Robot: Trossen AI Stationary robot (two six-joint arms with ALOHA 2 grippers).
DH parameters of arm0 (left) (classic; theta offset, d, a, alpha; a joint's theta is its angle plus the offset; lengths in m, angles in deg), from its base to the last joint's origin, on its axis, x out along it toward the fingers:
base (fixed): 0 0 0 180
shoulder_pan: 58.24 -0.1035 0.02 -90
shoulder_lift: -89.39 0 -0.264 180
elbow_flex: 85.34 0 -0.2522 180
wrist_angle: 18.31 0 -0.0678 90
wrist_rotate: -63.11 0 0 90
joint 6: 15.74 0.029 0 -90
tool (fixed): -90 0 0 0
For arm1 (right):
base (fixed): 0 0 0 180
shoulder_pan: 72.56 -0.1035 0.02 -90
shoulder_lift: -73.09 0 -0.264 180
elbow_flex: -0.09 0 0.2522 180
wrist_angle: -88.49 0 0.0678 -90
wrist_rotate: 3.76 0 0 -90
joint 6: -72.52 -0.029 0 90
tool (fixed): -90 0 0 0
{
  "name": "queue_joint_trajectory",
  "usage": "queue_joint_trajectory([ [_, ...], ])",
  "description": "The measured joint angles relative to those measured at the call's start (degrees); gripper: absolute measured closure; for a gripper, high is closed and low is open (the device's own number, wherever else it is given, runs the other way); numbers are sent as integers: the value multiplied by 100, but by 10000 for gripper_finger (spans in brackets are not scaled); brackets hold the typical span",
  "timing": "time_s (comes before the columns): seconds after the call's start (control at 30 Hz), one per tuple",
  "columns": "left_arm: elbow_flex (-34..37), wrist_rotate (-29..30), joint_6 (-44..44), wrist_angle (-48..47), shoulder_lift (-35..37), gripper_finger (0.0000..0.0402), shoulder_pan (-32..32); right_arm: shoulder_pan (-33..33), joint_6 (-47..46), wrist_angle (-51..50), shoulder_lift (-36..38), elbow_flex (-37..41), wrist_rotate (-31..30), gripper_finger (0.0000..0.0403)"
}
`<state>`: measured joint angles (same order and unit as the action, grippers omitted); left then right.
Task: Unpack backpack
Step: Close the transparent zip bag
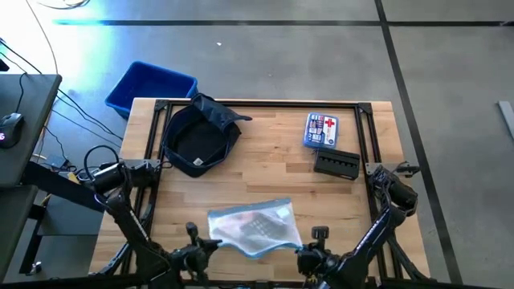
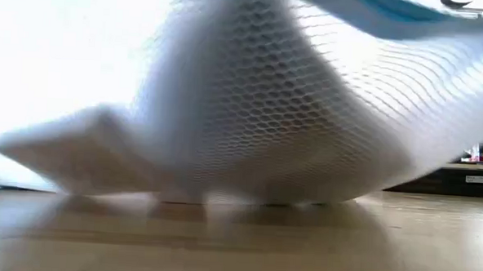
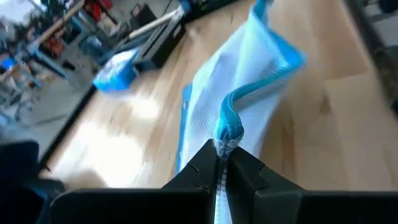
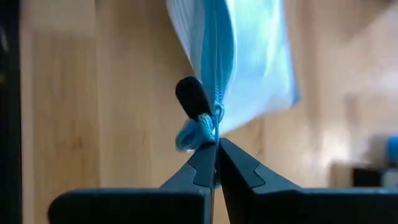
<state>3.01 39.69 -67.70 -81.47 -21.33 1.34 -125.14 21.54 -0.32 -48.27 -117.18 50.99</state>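
A clear mesh zip pouch with blue trim sits near the table's front edge, between my two grippers. My left gripper is shut on its left end, and my right gripper is shut on its right end. In the low view the pouch fills the picture. The dark navy backpack lies open at the far left of the table, untouched. My left gripper pinches the pouch's blue zipper edge at one end between its two fingertips, coming slanting down from the near side. The pouch stretches away from the fingers, its zipper edge raised. My right gripper pinches the blue zipper's other end between its fingertips, just below the black pull tab, slanting down from the near side. The pouch sags between the grippers, with its lower part on the table.
A blue-and-white first-aid box and a black case lie at the far right of the table. A bright blue bin stands off the table's far left corner. Bare wood lies in the middle.
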Motion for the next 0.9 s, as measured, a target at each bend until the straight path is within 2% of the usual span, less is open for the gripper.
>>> queue_joint_trajectory([
  [0.13,236,-241,4,351,-2,401,-112,-118,495,350,1,-233,-1511,403],
  [0.2,318,-358,382,773,-2,401,-113,-115,804,710,2,-233,-1918,403],
  [0.27,327,-408,722,1035,-4,401,-107,-57,1182,999,2,-233,-1779,403],
  [0.33,319,-397,835,1100,-4,401,-103,-8,1401,1161,2,-233,-1348,403],
  [0.47,319,-299,258,595,-4,401,-126,9,1547,1309,-7,-233,-782,403],
  [0.6,319,-357,-1156,-414,-4,401,-187,2,1374,984,-9,-225,-1138,403],
  [0.7,321,-421,-1897,-893,-4,401,-198,17,1186,976,-9,64,-1226,403],
  [0.8,321,-438,-2193,-1030,-4,401,-195,116,1035,1214,-11,557,-1333,403],
  [0.9,321,-451,-2243,-1042,-4,401,-212,251,949,1714,-15,976,-1866,403],
])
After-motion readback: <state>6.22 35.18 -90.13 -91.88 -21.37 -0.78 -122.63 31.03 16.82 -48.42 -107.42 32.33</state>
